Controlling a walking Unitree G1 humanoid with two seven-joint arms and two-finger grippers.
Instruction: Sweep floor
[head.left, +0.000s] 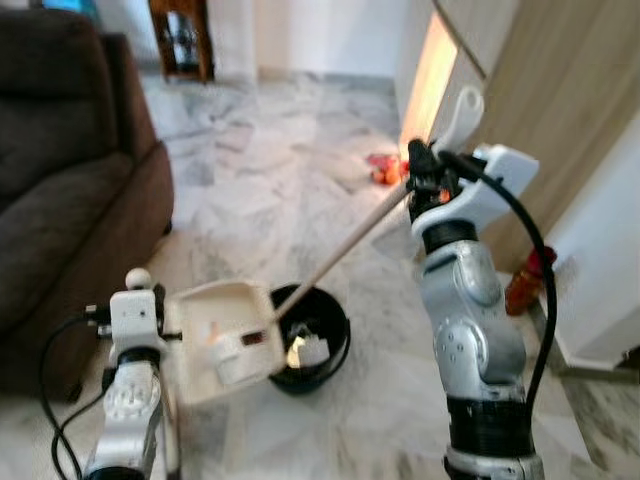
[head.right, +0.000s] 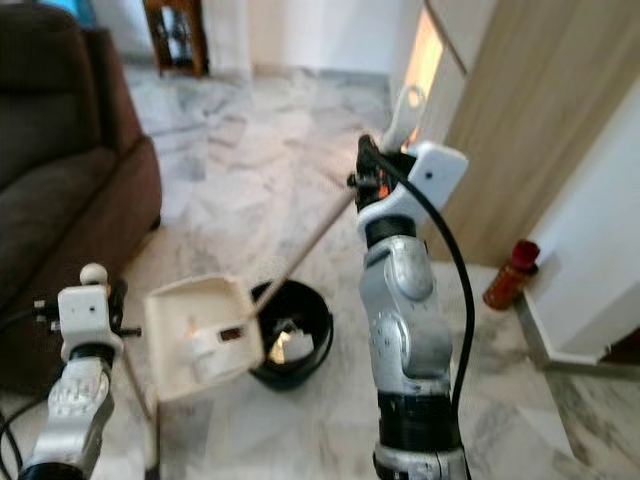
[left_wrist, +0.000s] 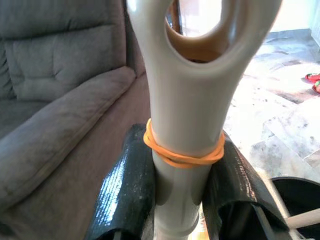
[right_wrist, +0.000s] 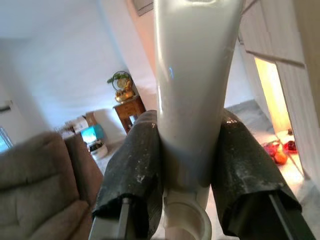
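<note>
A cream dustpan (head.left: 225, 340) is tipped toward a black bin (head.left: 325, 345) on the marble floor. My left gripper (left_wrist: 182, 165) is shut on the dustpan handle (left_wrist: 187, 115), which carries an orange rubber band. The broom stick (head.left: 340, 250) slants from the bin's rim up to my right gripper (head.left: 425, 175). That gripper is shut on the white broom handle (right_wrist: 192, 75), whose looped end (head.left: 462, 115) sticks up above it. Pale scraps (head.left: 310, 350) lie inside the bin. The broom's head is inside the dustpan.
A dark brown sofa (head.left: 60, 200) fills the left side. Wooden cabinet panels (head.left: 560, 100) and a white wall stand at the right, with a red bottle (head.left: 527, 280) at their foot. Red and orange objects (head.left: 383, 168) lie on the floor beyond. A wooden side table (head.left: 180, 35) stands far back.
</note>
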